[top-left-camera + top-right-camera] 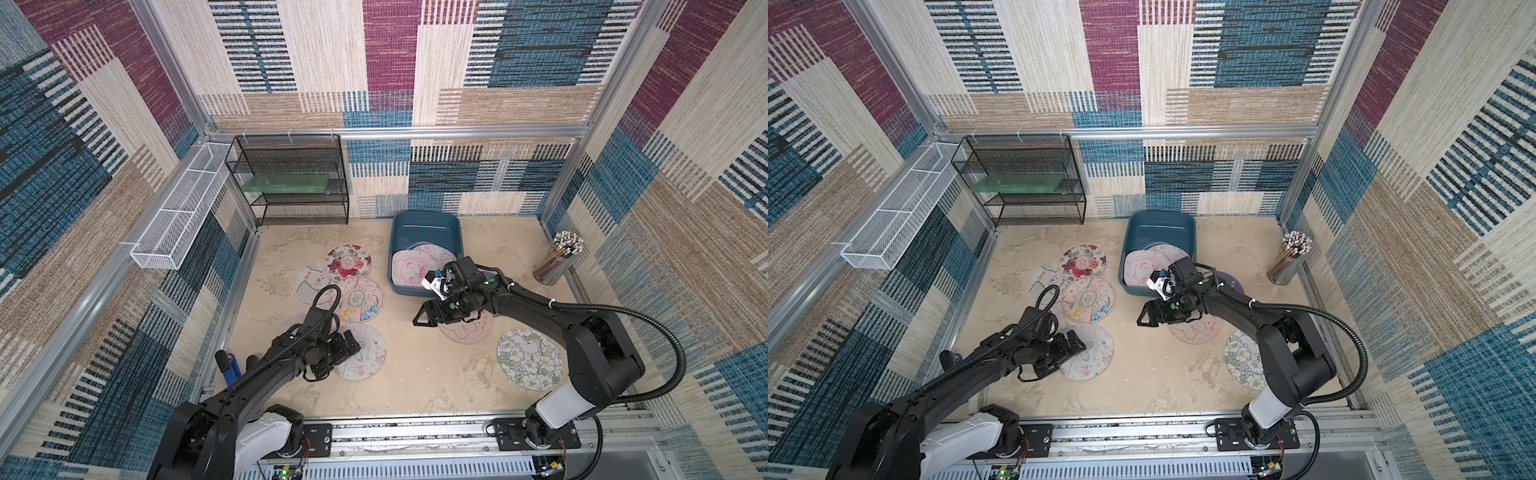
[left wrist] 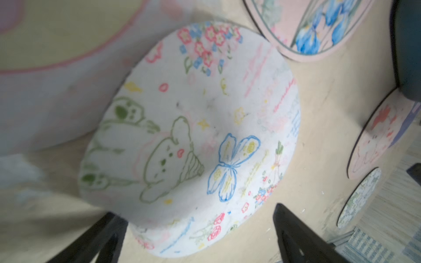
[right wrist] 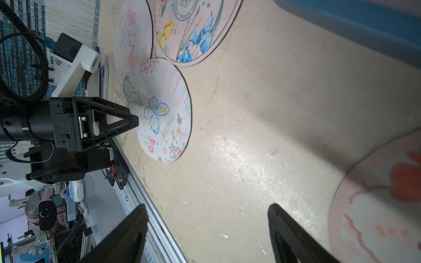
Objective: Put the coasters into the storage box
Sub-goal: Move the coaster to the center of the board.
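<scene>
Thin, light and probably stiff, the butterfly coaster (image 2: 193, 127) lies on the surface (image 1: 415, 374), well apart from the storage box (image 1: 424, 226), so the wide-open, empty left hand (image 1: 353, 344) at its free edge should pinch the rim, with bare room beyond where the right hand (image 1: 417, 320) hovers wide and empty.

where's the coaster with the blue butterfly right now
In a top view the butterfly coaster lies flat on the left of the table, at the tips of the open left gripper, just in front of the pink iris coaster.
</scene>
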`<state>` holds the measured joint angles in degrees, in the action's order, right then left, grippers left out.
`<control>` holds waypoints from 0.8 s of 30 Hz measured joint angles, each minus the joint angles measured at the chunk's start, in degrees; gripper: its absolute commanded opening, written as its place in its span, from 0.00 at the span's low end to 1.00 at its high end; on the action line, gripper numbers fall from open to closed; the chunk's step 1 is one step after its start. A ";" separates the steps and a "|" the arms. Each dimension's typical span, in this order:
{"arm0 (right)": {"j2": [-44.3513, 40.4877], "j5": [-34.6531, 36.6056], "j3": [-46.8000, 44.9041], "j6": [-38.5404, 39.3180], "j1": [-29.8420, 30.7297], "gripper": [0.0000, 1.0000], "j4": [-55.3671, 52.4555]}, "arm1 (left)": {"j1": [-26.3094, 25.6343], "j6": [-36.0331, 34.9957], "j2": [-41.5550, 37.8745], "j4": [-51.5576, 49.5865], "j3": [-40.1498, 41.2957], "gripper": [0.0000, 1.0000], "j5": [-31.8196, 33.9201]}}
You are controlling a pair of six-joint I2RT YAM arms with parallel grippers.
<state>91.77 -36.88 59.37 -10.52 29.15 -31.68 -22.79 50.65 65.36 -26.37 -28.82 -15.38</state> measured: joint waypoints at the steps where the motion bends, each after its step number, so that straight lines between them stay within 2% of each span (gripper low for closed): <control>1: 0.20 0.00 0.02 -0.15 0.48 0.85 0.24 | -1.20 0.22 1.18 0.22 -0.61 0.99 -0.11; 8: 1.60 0.04 -0.07 -2.36 3.26 0.85 1.29 | -9.22 1.29 9.01 1.68 -5.66 0.99 -1.51; 11: 2.21 0.44 -0.07 -3.04 3.91 0.85 1.38 | -11.54 1.46 9.40 -3.37 -8.39 0.99 -1.25; 13: 2.64 0.55 -0.07 -3.78 4.02 0.85 1.40 | -12.00 1.51 7.08 -10.05 -9.64 0.99 -0.09; 18: 4.09 0.94 -0.04 -4.83 4.55 0.85 1.62 | -11.91 1.97 1.88 -18.56 -11.10 0.99 4.94; 24: 6.88 1.07 0.79 -5.99 6.45 0.85 2.03 | -11.02 1.90 4.26 -20.24 -12.35 0.93 9.27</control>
<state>98.65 -35.81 60.16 -16.51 35.59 -29.65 -33.80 52.56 69.63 -46.61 -41.17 -6.11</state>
